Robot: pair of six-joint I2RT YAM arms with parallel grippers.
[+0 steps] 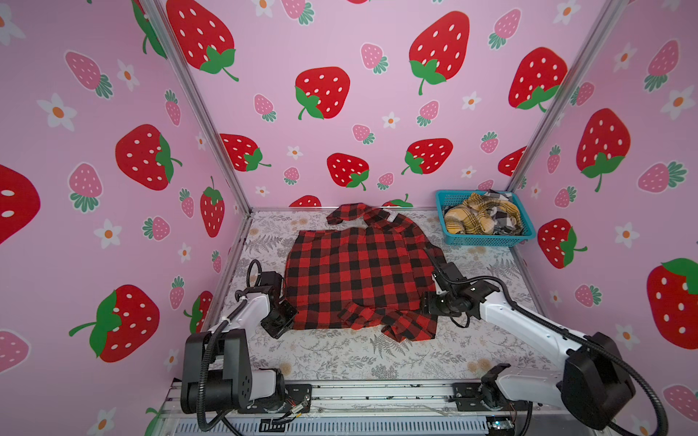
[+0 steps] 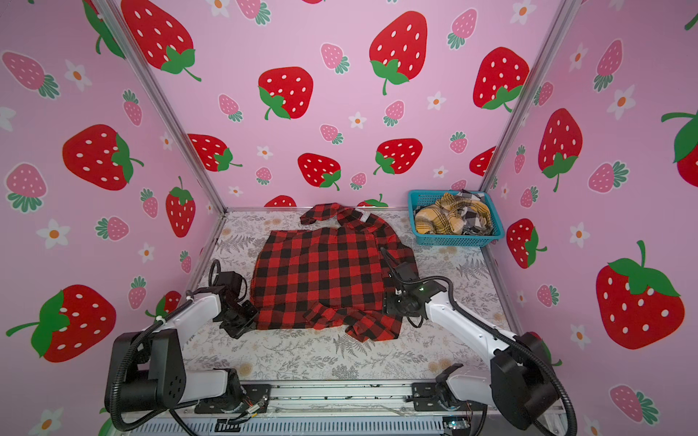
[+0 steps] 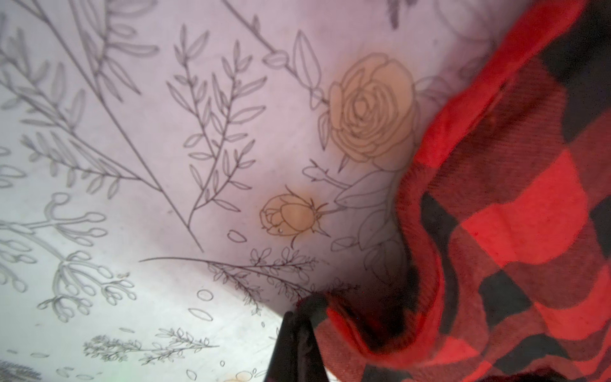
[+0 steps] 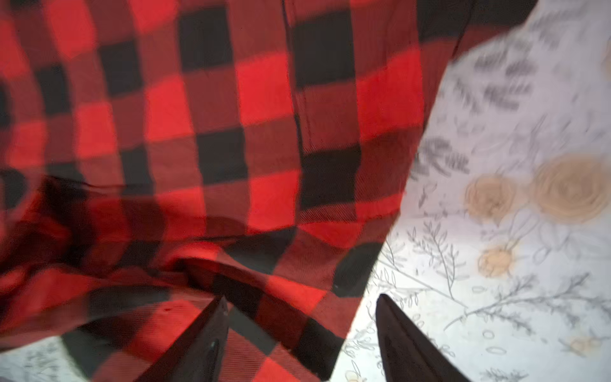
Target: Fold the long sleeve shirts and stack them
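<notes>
The red-and-black shirt lies spread on the tabletop, with a sleeve bunched across its near hem. The left end effector is clenched on the hem's near left corner. The right end effector hangs with jaws apart over the near right corner, grasping nothing. More plaid shirts sit in the blue basket at the far right. The step looks like taking both hem corners for a fold. The right side should close low on the body's edge, not only the loose sleeve, and both arms should then lift evenly to keep the cloth taut
</notes>
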